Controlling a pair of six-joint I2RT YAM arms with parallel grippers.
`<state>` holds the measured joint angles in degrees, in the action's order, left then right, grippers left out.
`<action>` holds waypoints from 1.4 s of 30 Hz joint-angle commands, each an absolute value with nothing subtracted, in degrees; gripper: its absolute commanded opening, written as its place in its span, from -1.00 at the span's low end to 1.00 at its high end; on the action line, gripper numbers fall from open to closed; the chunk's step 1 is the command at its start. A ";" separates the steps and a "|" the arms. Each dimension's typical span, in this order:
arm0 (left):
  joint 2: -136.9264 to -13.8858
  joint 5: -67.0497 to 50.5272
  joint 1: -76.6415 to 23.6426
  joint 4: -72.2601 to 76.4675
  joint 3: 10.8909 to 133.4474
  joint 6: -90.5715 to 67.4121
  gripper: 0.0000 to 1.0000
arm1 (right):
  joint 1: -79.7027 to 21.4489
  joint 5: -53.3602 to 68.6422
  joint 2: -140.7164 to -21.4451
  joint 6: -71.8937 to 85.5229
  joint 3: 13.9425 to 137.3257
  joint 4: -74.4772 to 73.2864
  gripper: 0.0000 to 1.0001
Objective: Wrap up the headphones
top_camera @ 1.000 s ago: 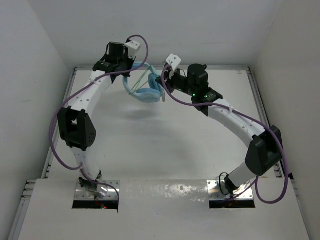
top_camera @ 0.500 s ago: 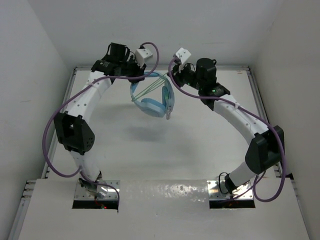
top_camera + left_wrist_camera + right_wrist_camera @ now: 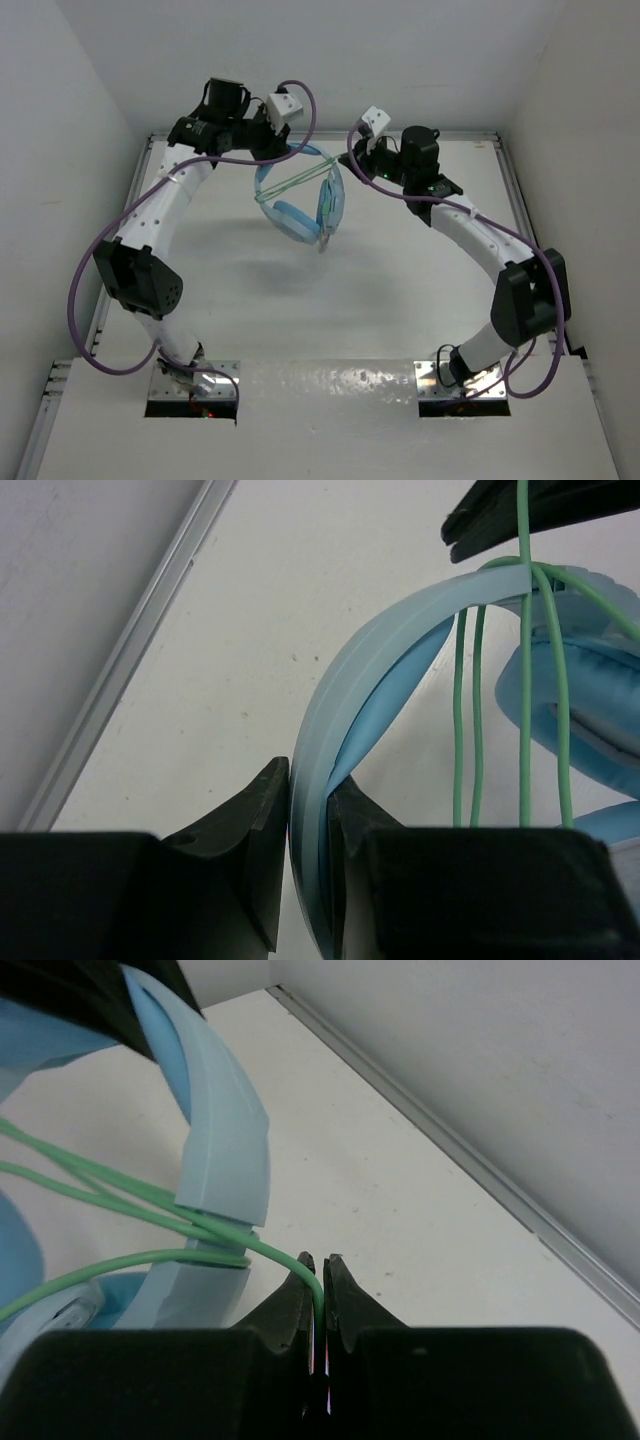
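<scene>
The light blue headphones (image 3: 303, 207) hang in the air over the back of the table, earcups (image 3: 290, 220) lowest. My left gripper (image 3: 288, 152) is shut on the curved headband (image 3: 400, 630), which runs up between its two black fingers (image 3: 250, 830). Several strands of the thin green cable (image 3: 525, 680) cross the headband. My right gripper (image 3: 352, 163) sits just right of the headphones, shut on the green cable (image 3: 150, 1200), which bends into its tips (image 3: 320, 1278) beside the headband (image 3: 225, 1150). The plug is not visible.
White walls close in on three sides. Aluminium rails (image 3: 505, 170) edge the white table, one seen from the left wrist (image 3: 130, 650) and one from the right wrist (image 3: 480, 1170). Purple robot cables (image 3: 90, 270) loop off both arms.
The headphones have shifted right and turned, so the earcups now hang lower. The left wrist rolled back and the right gripper drew away to the right, pulling the cable taut across the headband.
</scene>
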<state>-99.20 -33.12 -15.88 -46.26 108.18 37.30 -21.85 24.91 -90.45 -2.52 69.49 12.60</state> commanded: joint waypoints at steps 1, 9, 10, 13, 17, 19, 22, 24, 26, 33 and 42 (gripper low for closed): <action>-94.75 -36.12 -15.21 -50.71 109.69 38.76 -1.00 | -17.84 23.54 -87.19 -1.32 66.63 20.72 -1.00; -91.41 -38.93 -16.08 -50.89 106.26 40.52 -1.00 | -17.93 30.75 -85.78 -0.88 59.61 28.89 -1.00; -91.23 -39.37 -16.26 -51.24 106.00 40.43 -1.00 | -17.93 31.46 -85.69 0.86 58.72 30.66 -1.00; -91.14 -39.03 -17.66 -51.59 104.77 38.33 -1.00 | -17.84 33.48 -86.04 3.33 56.60 34.80 -0.98; -92.37 -36.92 -18.54 -52.11 106.08 31.92 -1.00 | -17.84 36.73 -86.75 4.66 55.47 35.77 -0.71; -92.72 -36.13 -18.55 -52.91 106.52 29.28 -1.00 | -17.84 37.09 -86.49 4.66 54.23 36.65 -0.64; -92.90 -35.51 -18.63 -54.05 106.17 26.72 -1.00 | -17.93 37.53 -86.22 4.66 52.39 37.26 -0.50; -92.90 -35.16 -18.55 -54.75 105.82 25.50 -1.00 | -17.84 37.70 -86.31 5.09 51.33 38.14 -0.42; -92.81 -34.20 -18.72 -55.19 105.99 24.88 -1.00 | -17.93 37.71 -86.48 5.71 50.37 38.32 -0.29; -92.11 -31.38 -18.72 -56.69 106.35 24.52 -1.00 | -17.84 36.65 -86.40 3.61 47.20 33.50 0.15; -90.70 -27.34 -18.63 -54.49 104.33 21.62 -1.00 | -17.84 34.90 -84.20 -1.41 42.98 26.38 0.44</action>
